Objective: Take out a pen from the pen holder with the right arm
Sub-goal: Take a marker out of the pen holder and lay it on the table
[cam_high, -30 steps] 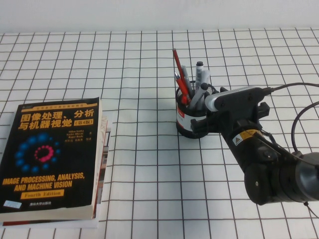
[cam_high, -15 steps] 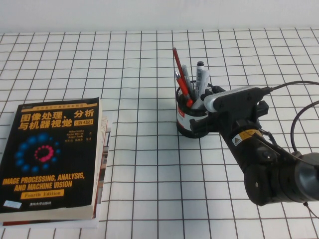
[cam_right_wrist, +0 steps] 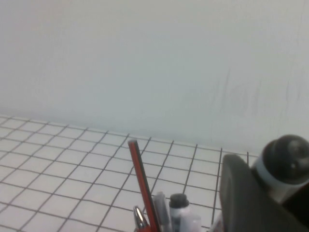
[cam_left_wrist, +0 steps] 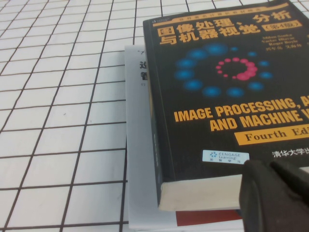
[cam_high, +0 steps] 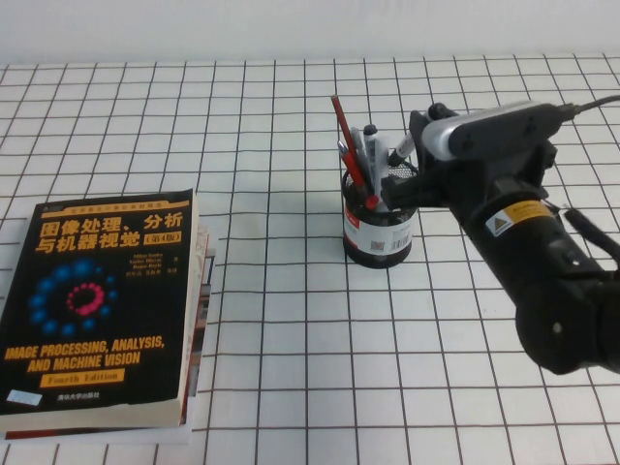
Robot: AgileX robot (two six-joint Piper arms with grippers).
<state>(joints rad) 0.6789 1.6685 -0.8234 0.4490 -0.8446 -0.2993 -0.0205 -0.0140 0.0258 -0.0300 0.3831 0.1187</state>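
Note:
A black mesh pen holder (cam_high: 378,232) stands right of the table's middle. It holds a red pen (cam_high: 347,140), a capped marker (cam_high: 370,145) and other pens. My right gripper (cam_high: 411,163) hovers at the holder's rim on its right side, shut on a white marker with a black cap (cam_high: 400,147), which is tilted. In the right wrist view that marker (cam_right_wrist: 284,162) sits between the dark fingers (cam_right_wrist: 241,193) of the right gripper (cam_right_wrist: 277,191), with the red pen (cam_right_wrist: 142,183) beyond. The marker's lower end is hidden. My left gripper (cam_left_wrist: 273,193) rests shut in front of the book's near edge.
A thick black textbook (cam_high: 97,300) lies on thinner books at the table's left front; the left wrist view shows its cover (cam_left_wrist: 227,87) close up. A white wall closes the far side. The right arm's cable arches over its right side.
The right gripper closed on the black-capped marker, then rose and drew back from low beside the holder to rim height. The marker came up with it and now tilts right.

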